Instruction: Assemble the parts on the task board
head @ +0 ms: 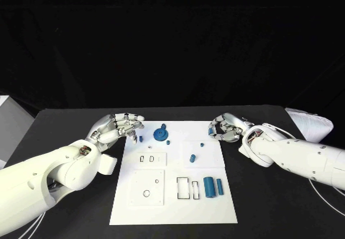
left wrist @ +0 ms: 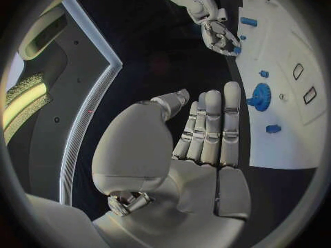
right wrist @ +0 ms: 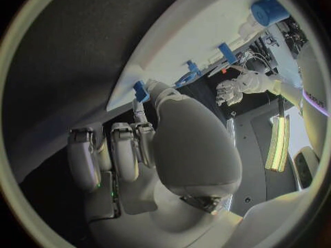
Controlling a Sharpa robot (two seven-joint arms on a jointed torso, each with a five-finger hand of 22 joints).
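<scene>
While both hands hover at the far corners of the white board [head: 172, 199], the left hand [head: 115, 128] holds nothing, its fingers straight and side by side in the left wrist view. The right hand [head: 226, 127] pinches a small blue piece [right wrist: 140, 91] at the board's far right edge. A blue gear [head: 161, 133] stands near the far edge, with a blue cylinder [head: 208, 186] and a thinner bar [head: 219, 186] lying at the near right.
</scene>
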